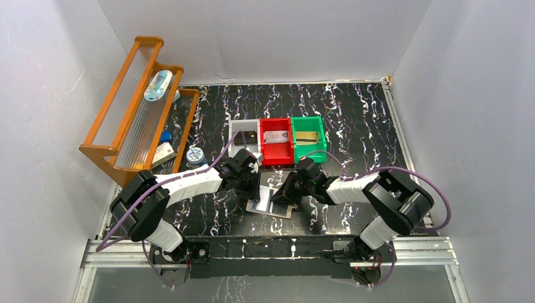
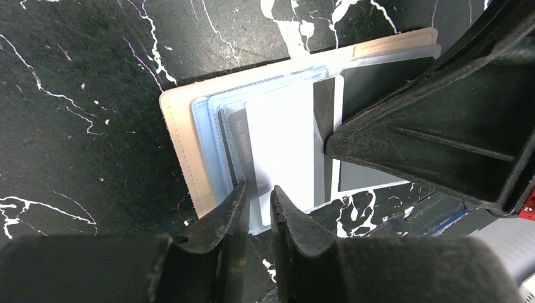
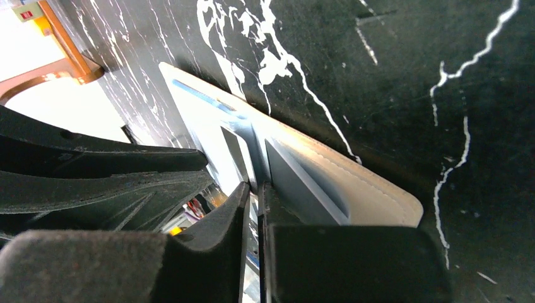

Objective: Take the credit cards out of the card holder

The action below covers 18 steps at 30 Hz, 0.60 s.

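Top view: the tan leather-like bifold card holder [image 1: 272, 207] lies open on the black marbled table [image 1: 366, 126], between the left gripper [image 1: 247, 183] and the right gripper [image 1: 291, 192], both down upon it.
Left wrist: we see the left gripper [image 2: 257, 189], still slightly open, over the card holder's near edge, at a white card [image 2: 281, 139].
Right wrist: the right gripper [image 3: 254, 189], nearly pressed together, meets the pale blue pockets [image 3: 208, 120] — whether it grips anything, we cannot tell.
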Each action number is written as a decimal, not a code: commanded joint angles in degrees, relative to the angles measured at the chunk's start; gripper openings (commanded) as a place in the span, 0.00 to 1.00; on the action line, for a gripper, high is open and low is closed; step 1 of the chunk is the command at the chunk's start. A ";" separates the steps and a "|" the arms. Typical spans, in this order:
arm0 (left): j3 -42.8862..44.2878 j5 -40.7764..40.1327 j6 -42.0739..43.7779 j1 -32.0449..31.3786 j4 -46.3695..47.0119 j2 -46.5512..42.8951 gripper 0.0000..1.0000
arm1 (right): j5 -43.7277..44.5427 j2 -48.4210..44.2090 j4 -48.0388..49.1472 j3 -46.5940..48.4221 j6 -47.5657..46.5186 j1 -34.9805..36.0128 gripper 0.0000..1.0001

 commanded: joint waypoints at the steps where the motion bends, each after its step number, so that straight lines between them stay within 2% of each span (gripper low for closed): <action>1: 0.09 -1.29 0.66 -0.07 -2.49 0.27 0.17 | 2.62 -1.42 0.15 -1.43 0.70 -0.19 0.13; 6: -0.65 -1.81 0.00 -0.02 -1.63 -0.17 0.17 | 3.57 -3.01 -3.06 -0.66 -1.20 -0.29 0.10; 18: -0.39 -2.12 0.27 0.03 -2.57 -0.39 0.17 | 3.83 -5.14 -4.25 -1.68 -0.80 -1.06 0.12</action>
